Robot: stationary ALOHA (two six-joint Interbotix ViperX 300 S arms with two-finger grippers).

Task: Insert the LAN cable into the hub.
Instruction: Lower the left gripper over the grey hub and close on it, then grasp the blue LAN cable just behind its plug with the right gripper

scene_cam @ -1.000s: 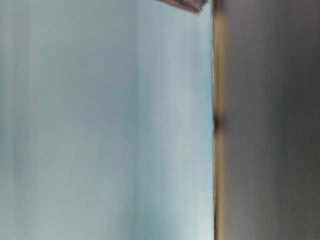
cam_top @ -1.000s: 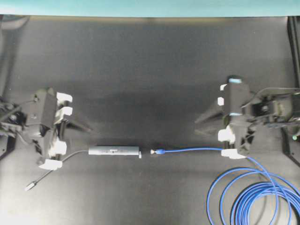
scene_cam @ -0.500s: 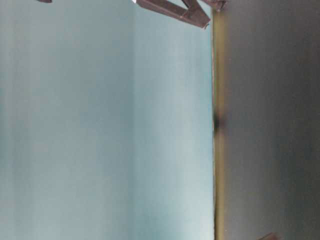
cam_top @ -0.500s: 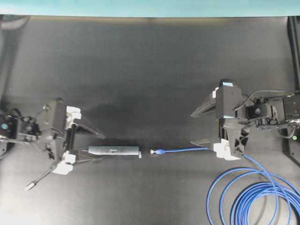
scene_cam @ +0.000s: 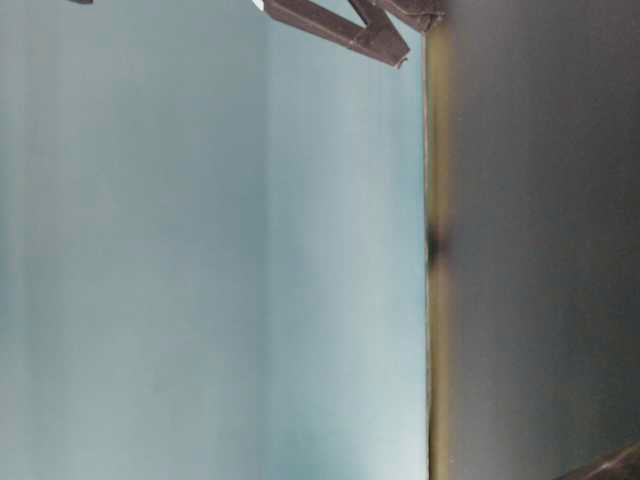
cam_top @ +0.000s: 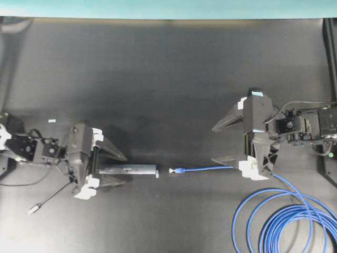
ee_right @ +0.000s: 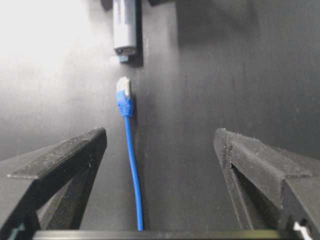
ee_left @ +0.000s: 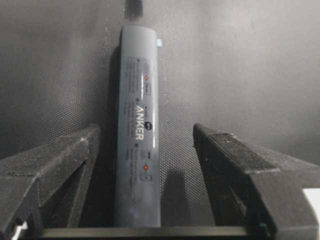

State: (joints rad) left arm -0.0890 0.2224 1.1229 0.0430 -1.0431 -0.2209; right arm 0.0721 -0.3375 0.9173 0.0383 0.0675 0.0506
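Observation:
The hub [cam_top: 129,169] lies flat on the black table, its port end facing right, with its thin tail running to a small silver plug [cam_top: 34,209]. My left gripper [cam_top: 125,170] is open, and its fingers straddle the hub's left part without touching it. From the left wrist, the hub [ee_left: 137,125] sits nearer the left finger [ee_left: 75,160] of this gripper [ee_left: 146,130]. The LAN cable's plug [cam_top: 176,170] rests a short gap right of the hub. My right gripper [cam_top: 213,144] is open over the blue cable [ee_right: 131,165], which passes between its fingers untouched; the plug [ee_right: 123,90] points at the hub [ee_right: 125,30].
The LAN cable's loops [cam_top: 295,221] pile up at the front right corner. A teal wall [cam_top: 168,8] borders the table's far edge. A small white label [cam_top: 51,120] lies at the left. The table-level view shows only blurred wall, table edge and a dark finger [scene_cam: 340,25].
My left gripper has moved right and down until its fingers straddle the hub. The right gripper turned toward the cable and opened wider, then held still. Hub and plug have not moved.

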